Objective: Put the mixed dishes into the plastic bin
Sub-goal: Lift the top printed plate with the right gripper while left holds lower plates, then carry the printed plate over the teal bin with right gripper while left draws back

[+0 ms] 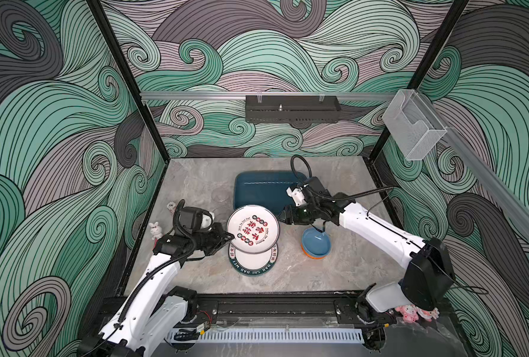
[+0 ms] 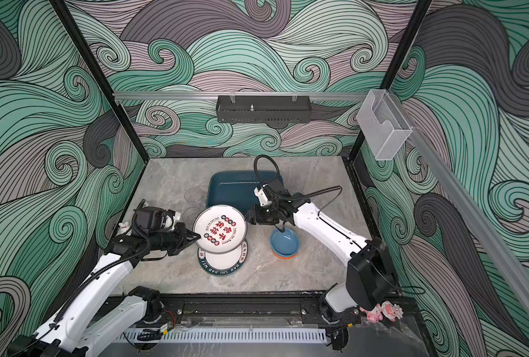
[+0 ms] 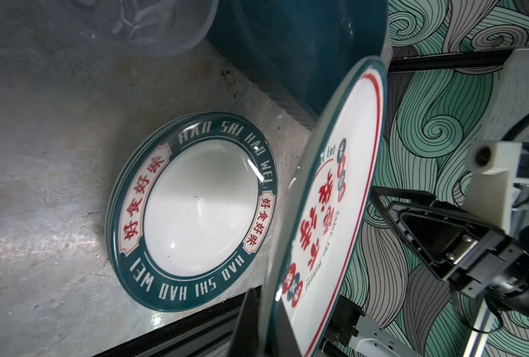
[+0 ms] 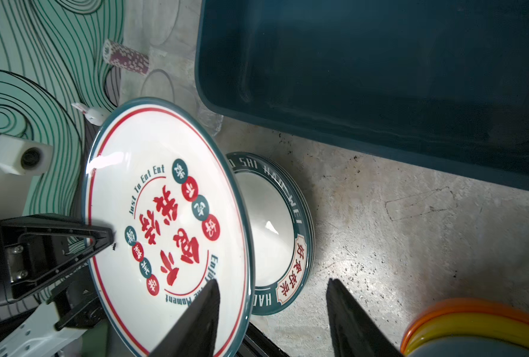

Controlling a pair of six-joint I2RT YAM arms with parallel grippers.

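The left gripper (image 1: 228, 238) is clamped on the 9 o'clock rim of a printed plate (image 1: 254, 230), which is held raised over a second plate (image 1: 252, 264) lying at its 6 o'clock. At its 3 o'clock the right gripper (image 1: 282, 216) is parted and empty. The bin (image 1: 257, 185) is seen at 12 o'clock and the stacked bowls (image 1: 315, 242) at 4 o'clock.
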